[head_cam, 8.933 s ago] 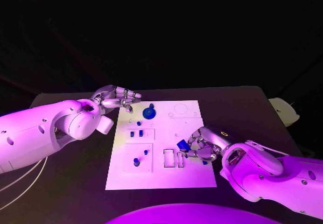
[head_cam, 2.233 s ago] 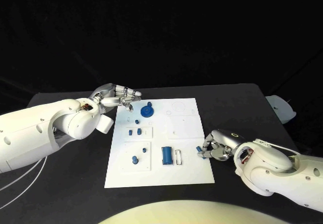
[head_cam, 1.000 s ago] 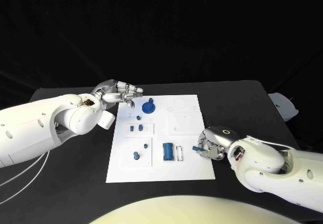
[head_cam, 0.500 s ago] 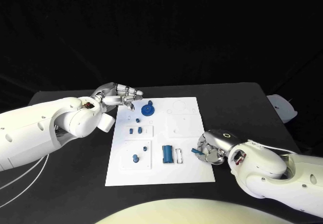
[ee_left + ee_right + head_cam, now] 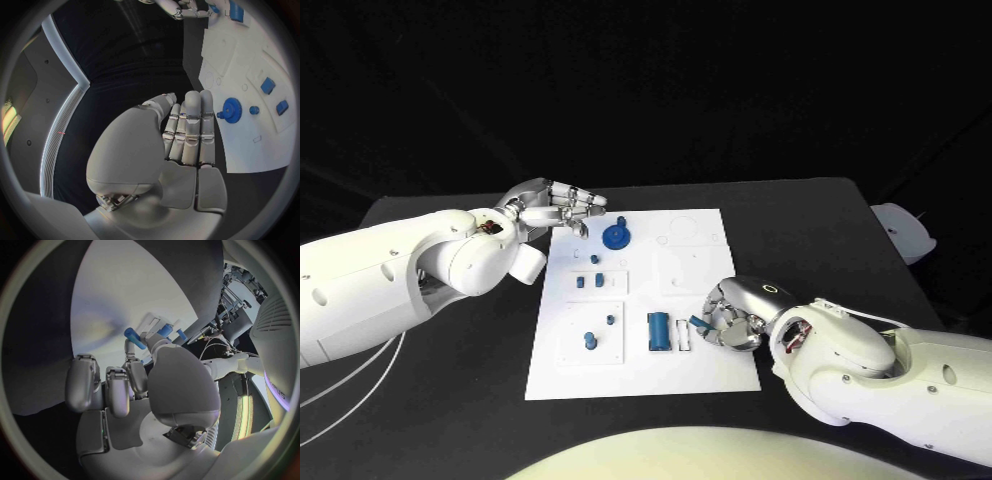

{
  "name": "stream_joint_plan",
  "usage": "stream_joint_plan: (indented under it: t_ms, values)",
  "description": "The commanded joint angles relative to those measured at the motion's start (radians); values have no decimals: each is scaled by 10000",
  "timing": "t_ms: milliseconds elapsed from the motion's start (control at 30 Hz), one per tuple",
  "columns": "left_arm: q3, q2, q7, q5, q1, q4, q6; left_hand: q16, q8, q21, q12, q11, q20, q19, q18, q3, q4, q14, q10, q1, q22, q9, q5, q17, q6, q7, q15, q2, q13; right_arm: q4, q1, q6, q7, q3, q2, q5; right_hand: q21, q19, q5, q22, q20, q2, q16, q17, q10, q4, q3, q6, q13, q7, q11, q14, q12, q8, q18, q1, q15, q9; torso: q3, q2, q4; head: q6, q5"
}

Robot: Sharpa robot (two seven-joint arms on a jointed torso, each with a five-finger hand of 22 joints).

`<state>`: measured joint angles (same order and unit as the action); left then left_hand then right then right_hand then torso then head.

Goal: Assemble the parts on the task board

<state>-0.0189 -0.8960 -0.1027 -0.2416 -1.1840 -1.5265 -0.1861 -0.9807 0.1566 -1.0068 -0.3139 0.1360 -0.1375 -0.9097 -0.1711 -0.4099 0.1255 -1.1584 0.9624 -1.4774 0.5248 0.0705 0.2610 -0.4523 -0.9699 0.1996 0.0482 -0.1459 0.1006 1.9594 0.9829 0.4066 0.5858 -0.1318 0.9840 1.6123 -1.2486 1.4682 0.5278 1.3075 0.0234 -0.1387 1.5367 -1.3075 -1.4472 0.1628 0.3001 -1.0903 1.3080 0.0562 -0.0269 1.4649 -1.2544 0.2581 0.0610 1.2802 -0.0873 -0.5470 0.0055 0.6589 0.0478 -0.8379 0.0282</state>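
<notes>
A: What lies on the black surface (image 5: 805,215)?
B: The white task board (image 5: 646,370), carrying a blue gear (image 5: 617,236) and a blue cylinder (image 5: 656,330).
A: The hands?
B: The left hand (image 5: 557,208) hovers at the board's far corner, fingers together, holding nothing. The right hand (image 5: 730,322) pinches a small blue part (image 5: 700,321), seemingly just above the board.

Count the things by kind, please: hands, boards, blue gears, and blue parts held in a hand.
Hands: 2 (left hand, right hand)
Board: 1
Gear: 1
Held part: 1, in the right hand
Total: 5
</notes>
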Motion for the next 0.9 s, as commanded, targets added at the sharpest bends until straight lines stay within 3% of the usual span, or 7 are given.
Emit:
stream_joint_plan:
  t_ms: [33,467,567,733,900]
  values:
    - [6,20,-29,65,-6,-31,155,-34,58,39,-61,-16,-20,-25,-142,-24,60,61,-79,104,-9,6,-10,9,77,13,12,23,12,-85,-1,175,64,1,-165,-640,28,268,-25,1907,7,24,42,-2000,-53,-696,795,-29,415,-91,-8,919,7,28,-59,-89,2,-31,-3,6,-5,-3,8]
    - [6,2,-21,64,-6,-49,171,-37,68,42,-78,-18,-19,-27,-143,-31,55,63,-91,94,-12,5,-9,13,83,12,10,26,12,-369,-76,-261,86,0,-603,-1035,68,262,-136,1897,-4,-44,43,-2004,-63,-527,844,-20,414,-113,-24,920,0,77,-52,-489,-9,-149,2,1,8,-33,-15]
    - [6,12,-30,46,-6,-37,163,-37,68,42,-78,-18,-19,-27,-143,-31,55,63,-91,94,-12,5,-9,13,83,12,10,26,12,-426,-79,-301,90,0,-653,-1069,95,256,-215,1890,1,-51,42,-2003,-69,-282,793,-12,418,-103,-12,920,-10,71,-49,-854,2,-177,1,-5,14,-20,-13]
    - [6,21,-37,27,-6,-34,163,-37,68,42,-78,-18,-19,-27,-143,-31,55,63,-91,94,-12,5,-9,13,83,12,10,26,12,-500,-81,-345,96,-1,-709,-1100,107,256,-878,1887,8,-52,41,-2003,-87,136,641,-35,429,-97,-2,920,-36,60,-48,-1423,10,-211,5,-1,9,-15,-6]
    - [6,20,-39,22,-6,-33,164,-37,68,42,-78,-18,-19,-27,-143,-31,55,63,-91,94,-12,5,-9,13,83,12,10,26,12,-527,-82,-361,96,-1,-757,-1108,119,255,-705,1884,15,-171,32,-1985,-98,447,352,-91,440,-90,9,916,-57,66,-47,-1866,18,-243,3,-3,11,-8,2]
